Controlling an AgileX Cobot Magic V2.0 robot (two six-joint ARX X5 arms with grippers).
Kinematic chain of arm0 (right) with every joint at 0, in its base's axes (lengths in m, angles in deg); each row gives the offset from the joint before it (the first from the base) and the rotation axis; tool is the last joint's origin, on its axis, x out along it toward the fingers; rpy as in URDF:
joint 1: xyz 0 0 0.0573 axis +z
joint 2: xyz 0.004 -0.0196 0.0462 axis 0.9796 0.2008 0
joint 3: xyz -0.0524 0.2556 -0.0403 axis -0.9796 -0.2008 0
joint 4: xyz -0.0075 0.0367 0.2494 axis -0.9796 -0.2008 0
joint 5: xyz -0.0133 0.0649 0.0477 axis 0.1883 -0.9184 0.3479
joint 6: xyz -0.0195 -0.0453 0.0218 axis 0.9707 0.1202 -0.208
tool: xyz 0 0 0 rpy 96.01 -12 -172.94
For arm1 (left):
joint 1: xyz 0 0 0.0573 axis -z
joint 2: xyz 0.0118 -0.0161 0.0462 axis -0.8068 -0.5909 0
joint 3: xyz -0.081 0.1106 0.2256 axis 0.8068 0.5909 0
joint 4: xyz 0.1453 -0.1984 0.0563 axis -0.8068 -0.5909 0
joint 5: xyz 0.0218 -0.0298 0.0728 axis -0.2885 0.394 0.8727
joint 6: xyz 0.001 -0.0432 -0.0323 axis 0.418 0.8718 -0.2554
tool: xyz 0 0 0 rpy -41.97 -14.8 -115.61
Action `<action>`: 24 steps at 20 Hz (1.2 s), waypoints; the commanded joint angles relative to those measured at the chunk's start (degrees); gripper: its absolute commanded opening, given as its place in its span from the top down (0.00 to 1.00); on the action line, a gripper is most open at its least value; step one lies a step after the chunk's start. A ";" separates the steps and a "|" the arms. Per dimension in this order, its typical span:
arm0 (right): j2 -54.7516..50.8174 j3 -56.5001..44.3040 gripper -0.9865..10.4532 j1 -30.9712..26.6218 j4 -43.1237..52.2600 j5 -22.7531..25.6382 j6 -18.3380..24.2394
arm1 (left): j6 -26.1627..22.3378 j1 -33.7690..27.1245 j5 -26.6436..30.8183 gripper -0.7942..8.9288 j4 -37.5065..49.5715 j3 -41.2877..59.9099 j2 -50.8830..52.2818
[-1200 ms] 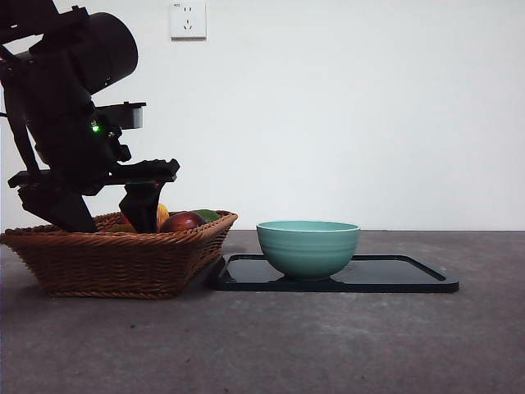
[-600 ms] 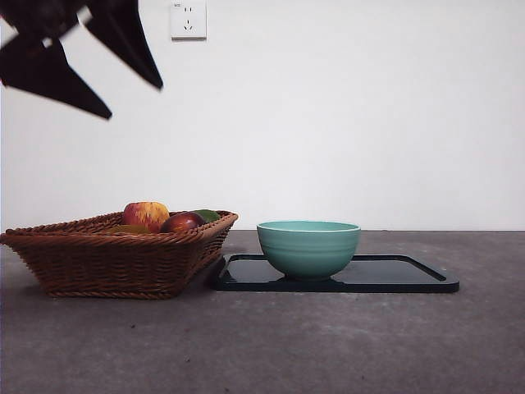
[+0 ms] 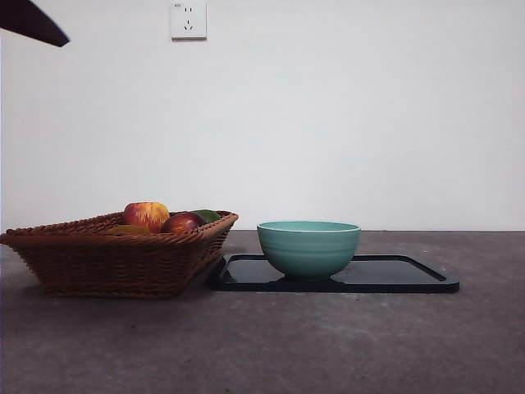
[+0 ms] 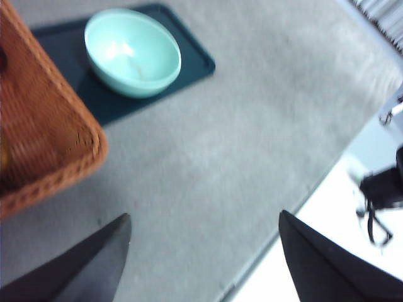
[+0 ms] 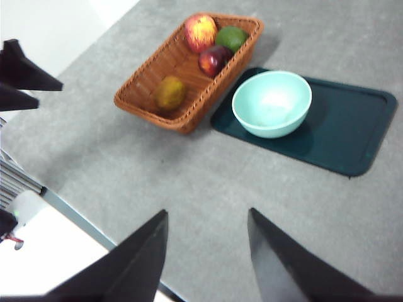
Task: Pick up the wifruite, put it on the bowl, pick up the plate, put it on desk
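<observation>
The wifruite [image 5: 169,92], dull brown-tan and oval, lies in the wicker basket [image 5: 141,88], apart from the other fruit. The teal bowl [image 3: 308,246] [image 5: 272,104] [image 4: 132,53] stands empty on the plate [image 3: 402,275] [image 5: 352,132], a dark rectangular tray on the desk [image 3: 262,345]. My left gripper [image 4: 204,217] is open and empty, high above the desk beside the basket; in the front view only its black tip [image 3: 33,20] shows at the top left corner. My right gripper [image 5: 208,212] is open and empty, high over the desk's near side.
The basket [image 3: 115,258] also holds a red-and-yellow apple [image 3: 146,215], a dark red fruit [image 3: 181,222] and a green fruit [image 5: 231,38]. A wall socket [image 3: 188,20] is on the white wall. The desk's edge runs close under both grippers.
The left arm has lifted out of the basket with nothing in its jaws and risen to the top left corner. The fruit, bowl and plate stayed where they were.
</observation>
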 commanded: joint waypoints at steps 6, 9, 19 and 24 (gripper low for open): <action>0.13 1.01 0.74 0.35 -0.33 0.07 -0.66 | -3.65 0.26 -0.26 0.54 -1.53 -0.72 -0.17; 0.17 1.01 0.74 0.35 -0.57 0.07 -1.62 | -3.76 0.26 -0.26 0.54 -1.53 -0.72 -0.17; 7.39 1.01 0.72 0.33 2.03 3.06 -5.77 | -3.89 0.26 -0.26 0.54 -1.40 -0.72 -0.17; 21.24 1.09 0.70 -0.42 11.47 3.06 -3.63 | -3.91 0.26 -0.26 0.54 -1.40 -0.72 -0.17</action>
